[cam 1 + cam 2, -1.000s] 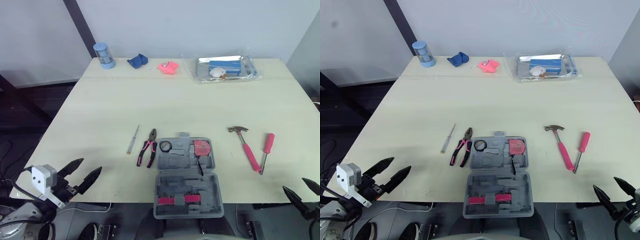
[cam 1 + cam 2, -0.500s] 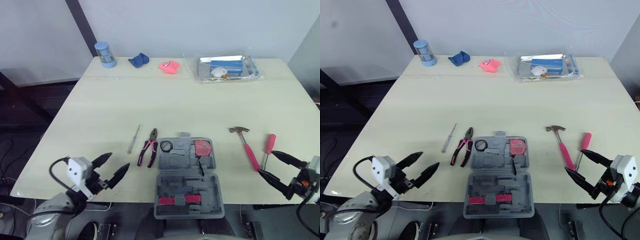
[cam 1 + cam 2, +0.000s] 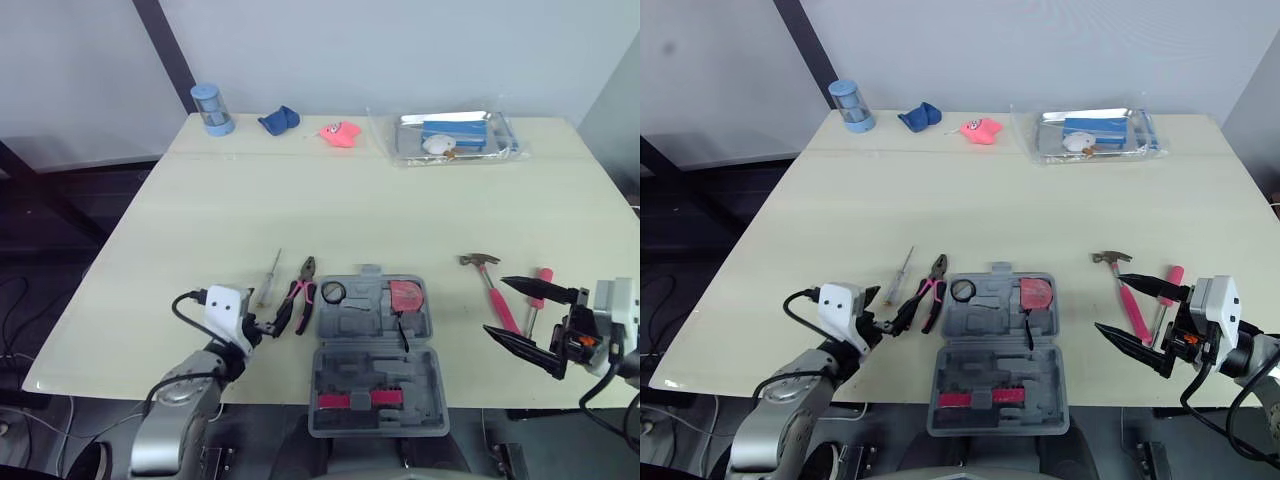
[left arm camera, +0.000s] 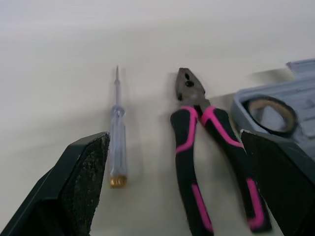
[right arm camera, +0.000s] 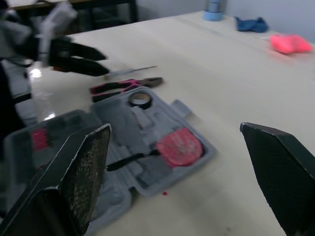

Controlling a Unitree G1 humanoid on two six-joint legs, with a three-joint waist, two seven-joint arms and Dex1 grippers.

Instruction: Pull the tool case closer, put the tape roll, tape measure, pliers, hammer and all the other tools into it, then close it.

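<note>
tool case point(image 3: 376, 355): 1 | tape roll point(image 3: 332, 292): 1 | tape measure point(image 3: 404, 296): 1 | pliers point(image 3: 297, 306): 1 | hammer point(image 3: 492, 293): 1 | screwdrivers: 2 – clear screwdriver point(image 3: 267, 278), pink screwdriver point(image 3: 544, 274) | blue canister point(image 3: 211, 108): 1 | blue cloth point(image 3: 277, 121): 1 | pink toy point(image 3: 338, 134): 1 | clear bag point(image 3: 455, 136): 1

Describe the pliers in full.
The pliers lie flat on the table, dark metal jaws shut and pointing away from the robot, black handles with pink stripes slightly spread. They sit between the clear-handled screwdriver and the open grey tool case, outside it. The open left hand is at their handle end.
</note>
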